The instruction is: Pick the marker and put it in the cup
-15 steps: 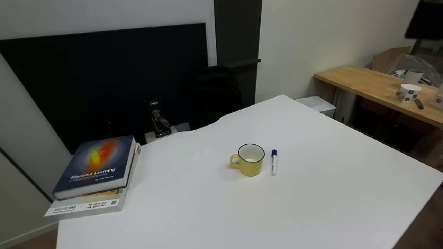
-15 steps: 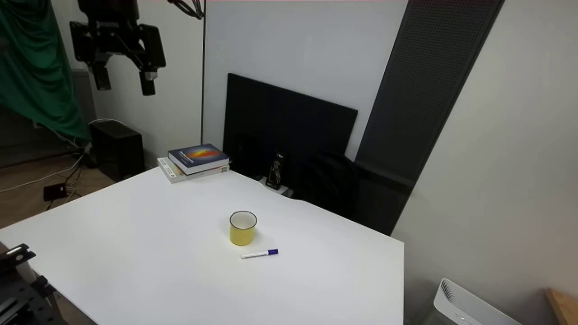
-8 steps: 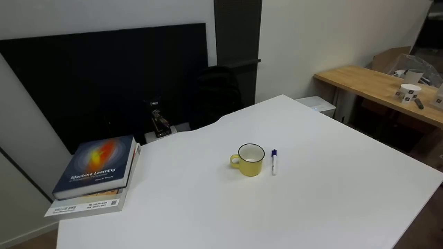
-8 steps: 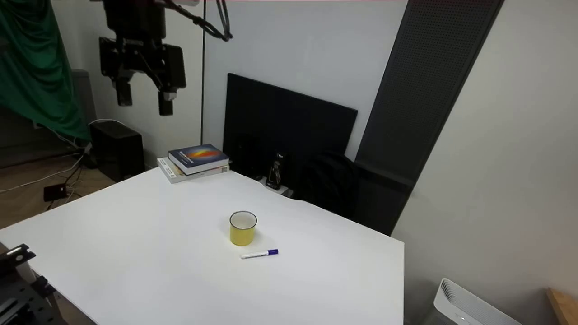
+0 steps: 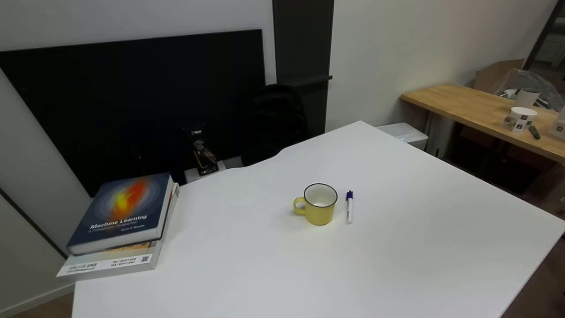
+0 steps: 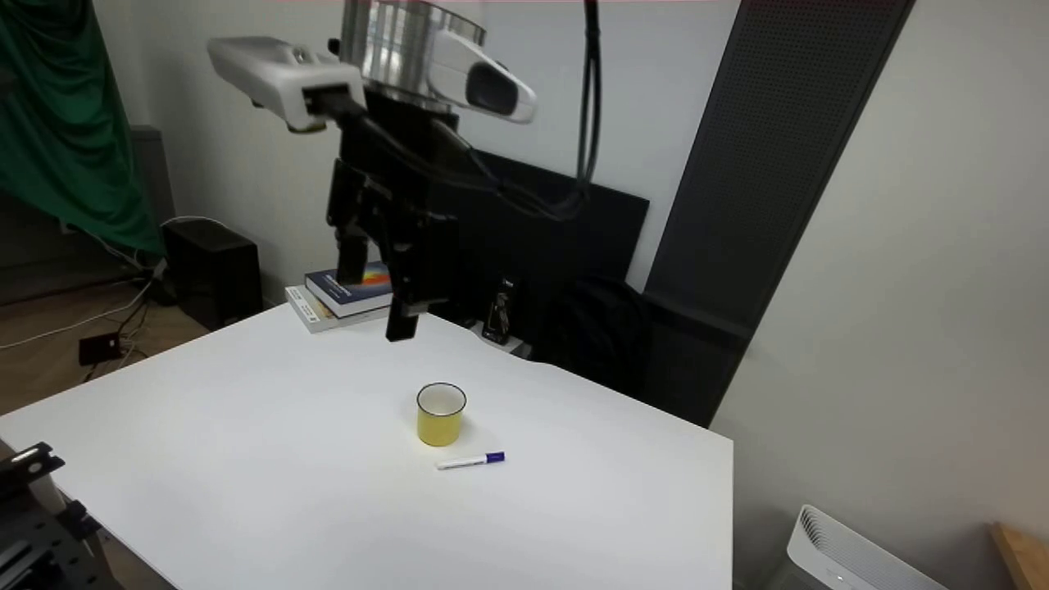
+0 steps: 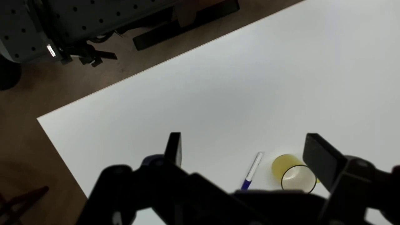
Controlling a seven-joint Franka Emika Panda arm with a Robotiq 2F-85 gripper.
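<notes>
The marker (image 5: 350, 208), white with a dark blue cap, lies flat on the white table in both exterior views (image 6: 470, 461). The yellow cup (image 5: 320, 214) stands upright beside it, apart from it, with its handle on the side away from the marker. The cup also shows in an exterior view (image 6: 440, 419). My gripper (image 6: 377, 293) is open and empty, well above the table. In the wrist view my open gripper (image 7: 243, 137) has the marker (image 7: 253, 167) and part of the cup (image 7: 282, 165) showing far below, between its fingers. The gripper's body hides the cap's tip and part of the cup.
Two stacked books (image 5: 123, 212) lie at the table's corner. A dark screen (image 5: 132, 106) and a black backpack (image 5: 278, 123) stand behind the table. The table's edge (image 7: 125, 79) shows in the wrist view. A cable (image 6: 590, 123) hangs from the arm.
In an exterior view my gripper has moved right and down, nearer to the cup and marker, and has turned somewhat. It stays open. The cup and marker have not moved.
</notes>
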